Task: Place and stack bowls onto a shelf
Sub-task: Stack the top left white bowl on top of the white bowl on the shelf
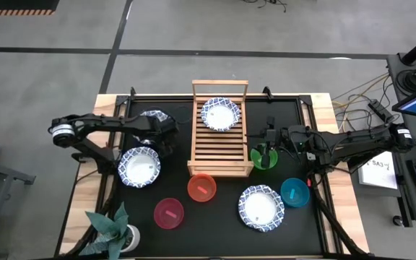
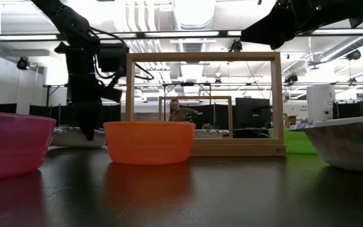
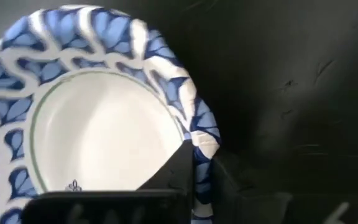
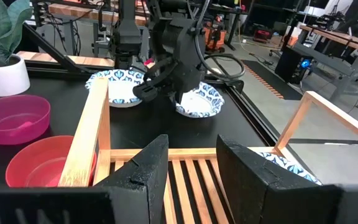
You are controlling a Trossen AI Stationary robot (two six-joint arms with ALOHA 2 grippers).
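My left gripper (image 1: 163, 131) is down at a white bowl with a blue patterned rim (image 1: 152, 115) left of the wooden slatted shelf (image 1: 220, 155), and is shut on its rim. A second patterned bowl (image 1: 139, 167) rests on the mat just nearer. A third (image 1: 220, 114) sits on the shelf's far slats, and a fourth (image 1: 261, 208) on the mat near the right front. My right gripper (image 1: 266, 144) hovers open and empty beside the shelf's right side, above the green bowl (image 1: 263, 159). In the right wrist view its fingers (image 4: 143, 171) stand apart over the slats. My left gripper holds the patterned bowl by its rim (image 3: 202, 134) on the side toward the shelf. One finger (image 3: 176, 171) is inside the bowl and the other outside, coming from above and pointing down. In the right wrist view the bowl (image 4: 201, 99) still sits on the mat.
The orange-red bowl (image 1: 201, 188), magenta bowl (image 1: 169, 213) and teal bowl (image 1: 294, 192) stand on the black mat nearer than the shelf. A potted plant (image 1: 114, 227) is at the near left corner. The shelf's tall frame rail (image 1: 220, 85) rises at its far end.
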